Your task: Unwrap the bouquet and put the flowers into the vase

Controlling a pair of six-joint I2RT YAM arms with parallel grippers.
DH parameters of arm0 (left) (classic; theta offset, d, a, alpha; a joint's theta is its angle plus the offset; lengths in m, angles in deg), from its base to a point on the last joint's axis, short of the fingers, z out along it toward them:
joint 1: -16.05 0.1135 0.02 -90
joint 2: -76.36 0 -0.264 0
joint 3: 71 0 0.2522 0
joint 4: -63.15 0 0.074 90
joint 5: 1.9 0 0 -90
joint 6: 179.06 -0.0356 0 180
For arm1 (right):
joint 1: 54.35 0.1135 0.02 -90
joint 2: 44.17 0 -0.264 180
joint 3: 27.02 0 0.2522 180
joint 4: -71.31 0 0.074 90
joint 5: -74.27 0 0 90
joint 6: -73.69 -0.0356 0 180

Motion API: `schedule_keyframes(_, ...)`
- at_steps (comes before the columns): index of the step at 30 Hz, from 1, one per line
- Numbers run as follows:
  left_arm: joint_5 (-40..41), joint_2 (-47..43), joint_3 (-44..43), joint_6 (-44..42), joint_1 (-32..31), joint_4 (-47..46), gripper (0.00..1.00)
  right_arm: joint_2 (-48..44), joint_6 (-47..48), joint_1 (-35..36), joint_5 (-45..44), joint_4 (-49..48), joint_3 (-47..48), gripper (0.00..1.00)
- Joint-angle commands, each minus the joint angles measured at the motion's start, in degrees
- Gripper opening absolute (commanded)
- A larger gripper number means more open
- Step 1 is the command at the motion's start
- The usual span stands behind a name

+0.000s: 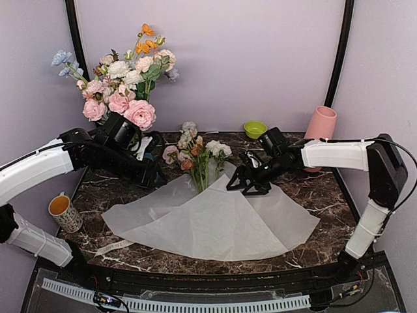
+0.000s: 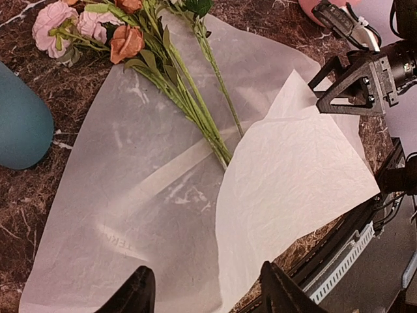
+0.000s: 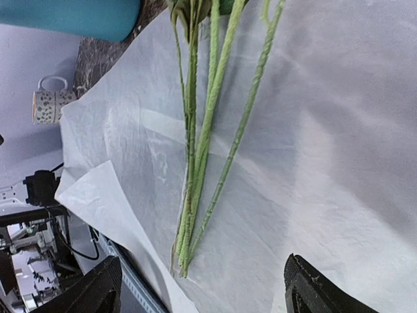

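Observation:
The bouquet lies partly unwrapped: its cream paper is spread on the marble table with the front flap still standing up, and the flowers rest on the paper's far tip, their green stems running down the sheet. The salmon-pink vase stands upright at the back right. My left gripper hovers over the paper's left edge, and the left wrist view shows it open with nothing between its fingers. To the right of the stems, my right gripper is also open and empty, and in its own view it straddles the stem ends.
A big mixed arrangement rises at the back left in a teal vase. A green bowl sits at the back, a patterned mug at the left edge, and a loose ribbon near the front left.

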Motion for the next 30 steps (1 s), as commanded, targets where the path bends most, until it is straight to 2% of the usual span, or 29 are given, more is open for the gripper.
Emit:
schedule_keyframes(1,-2.12,-1.68,2.88,0.85,0.38,-0.37,0.57,3.1,0.0,3.36,7.56,-4.47,0.05,0.86)
schedule_keyframes(7,-1.86,-6.22,8.8,3.43,0.38,-1.63,0.57,4.57,3.48,7.25,12.95,-0.88,-1.02,0.85)
schedule_keyframes(14,-0.86,-5.82,9.65,3.89,0.38,-4.44,0.57,-1.36,0.87,10.5,18.15,-3.05,-7.02,0.84)
schedule_keyframes(23,-6.1,2.76,6.49,1.24,0.47,-10.75,0.57,-15.07,-5.15,11.84,16.16,-4.93,-16.29,0.85)
schedule_keyframes(30,-9.37,9.16,1.76,-3.03,0.56,-10.3,0.56,-28.85,-10.09,13.81,21.55,-6.67,-24.36,0.9)
